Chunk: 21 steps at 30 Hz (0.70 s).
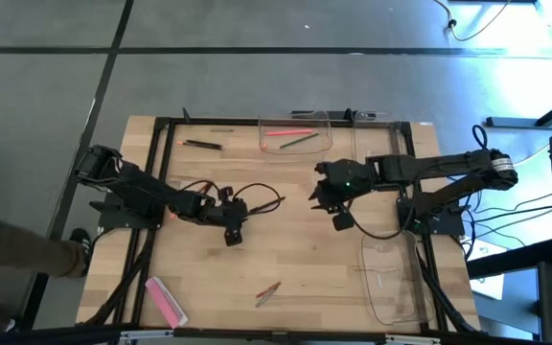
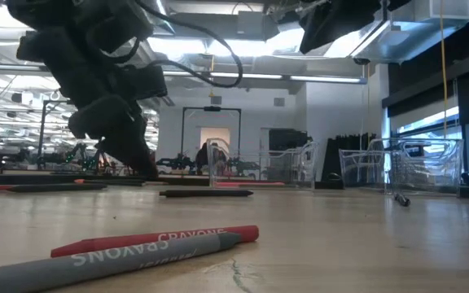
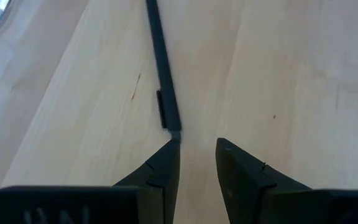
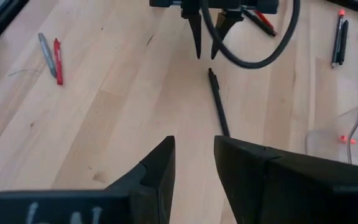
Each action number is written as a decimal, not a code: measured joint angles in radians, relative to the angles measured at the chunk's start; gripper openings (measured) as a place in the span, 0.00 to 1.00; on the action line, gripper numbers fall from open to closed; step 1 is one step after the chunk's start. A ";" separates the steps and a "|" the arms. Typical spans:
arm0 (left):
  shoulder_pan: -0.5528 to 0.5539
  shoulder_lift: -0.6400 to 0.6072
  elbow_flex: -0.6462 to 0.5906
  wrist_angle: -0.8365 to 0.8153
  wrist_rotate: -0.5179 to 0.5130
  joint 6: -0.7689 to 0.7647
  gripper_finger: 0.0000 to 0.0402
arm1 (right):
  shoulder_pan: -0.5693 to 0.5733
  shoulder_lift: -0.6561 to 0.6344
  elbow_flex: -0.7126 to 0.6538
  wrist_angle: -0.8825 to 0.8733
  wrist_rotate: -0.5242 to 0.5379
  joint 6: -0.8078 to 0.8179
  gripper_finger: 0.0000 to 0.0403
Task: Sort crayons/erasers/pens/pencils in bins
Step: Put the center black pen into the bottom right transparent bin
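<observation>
The black pen (image 3: 165, 74) runs out of the left wrist view past its far end, and its near tip slips from sight behind one dark finger (image 3: 160, 171) of the left gripper (image 3: 197, 146). In the low view the grey crayon (image 2: 112, 260) is cut off by the picture's edge and hides the lower side of the red crayon (image 2: 169, 238). From above, the contents of the bin (image 1: 391, 278) by the right arm are too faint to name.
</observation>
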<state>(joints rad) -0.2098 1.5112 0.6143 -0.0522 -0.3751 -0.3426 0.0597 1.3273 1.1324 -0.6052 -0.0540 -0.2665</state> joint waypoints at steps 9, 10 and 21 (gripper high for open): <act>0.038 0.009 -0.024 0.055 -0.008 0.012 0.24 | 0.019 0.000 0.000 0.001 0.000 0.001 0.28; 0.043 0.009 -0.024 0.055 -0.009 0.013 0.24 | 0.022 0.000 0.000 0.001 0.000 0.002 0.28; 0.059 0.009 -0.024 0.055 -0.009 0.006 0.24 | 0.031 0.000 0.000 0.001 0.000 0.004 0.28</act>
<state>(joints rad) -0.1505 1.5200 0.5900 0.0032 -0.3836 -0.3367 0.0906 1.3277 1.1324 -0.6044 -0.0540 -0.2625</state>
